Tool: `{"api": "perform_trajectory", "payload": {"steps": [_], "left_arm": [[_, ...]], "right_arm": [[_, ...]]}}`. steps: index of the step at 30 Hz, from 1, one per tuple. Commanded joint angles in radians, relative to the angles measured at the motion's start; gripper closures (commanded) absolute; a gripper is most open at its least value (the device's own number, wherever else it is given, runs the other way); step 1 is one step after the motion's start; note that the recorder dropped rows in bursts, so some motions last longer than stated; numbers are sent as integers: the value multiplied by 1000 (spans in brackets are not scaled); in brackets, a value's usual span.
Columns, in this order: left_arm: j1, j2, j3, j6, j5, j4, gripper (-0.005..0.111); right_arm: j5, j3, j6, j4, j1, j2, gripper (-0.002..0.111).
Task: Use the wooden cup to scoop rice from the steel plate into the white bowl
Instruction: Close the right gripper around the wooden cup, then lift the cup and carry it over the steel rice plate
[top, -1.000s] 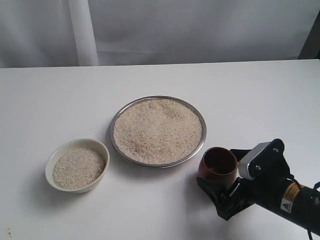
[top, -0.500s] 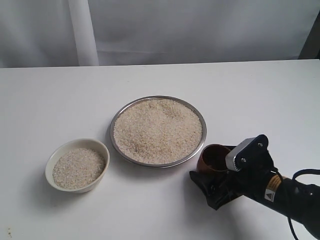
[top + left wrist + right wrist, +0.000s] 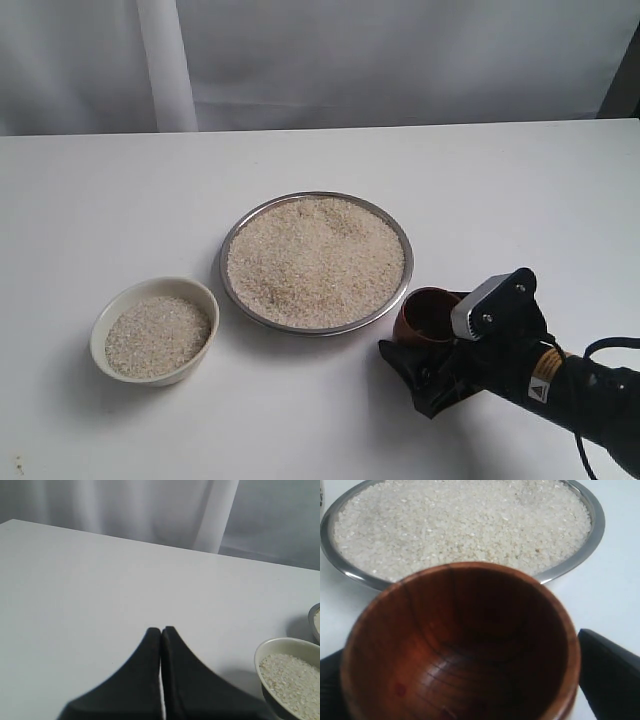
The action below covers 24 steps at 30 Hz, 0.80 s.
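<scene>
R gripper (image 3: 430, 332) closes on wooden cup (image 3: 424, 311) — label (image 3: 541, 391) (unreadable).

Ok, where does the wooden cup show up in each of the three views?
Exterior view: the wooden cup stands lower right, just beside the rim of the steel plate.
Left wrist view: not in it.
Right wrist view: it fills the foreground, flanked by black fingers.
Shared landmark: the steel plate of rice behind the cup.
</scene>
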Motion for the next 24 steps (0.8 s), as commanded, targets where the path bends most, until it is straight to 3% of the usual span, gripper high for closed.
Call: {"api": "perform_trajectory", "payload": {"steps": [1, 10, 14, 18, 23, 24], "left_arm": [[-6, 0, -4, -2, -6, -6, 107], [-6, 0, -4, -2, -6, -6, 107], [-6, 0, -4, -2, -6, -6, 107], [-6, 0, -4, -2, -6, -6, 107], [-6, 0, -4, -2, -6, -6, 107], [-6, 0, -4, -2, -6, -6, 107]], "right_arm": [[-1, -1, 18, -13, 4, 3, 21], [2, -1, 22, -15, 4, 3, 21], [2, -1, 22, -20, 4, 3, 29], [0, -1, 22, -32, 4, -1, 47], [2, -1, 22, -67, 2, -1, 91], [2, -1, 22, -71, 2, -3, 96]]}}
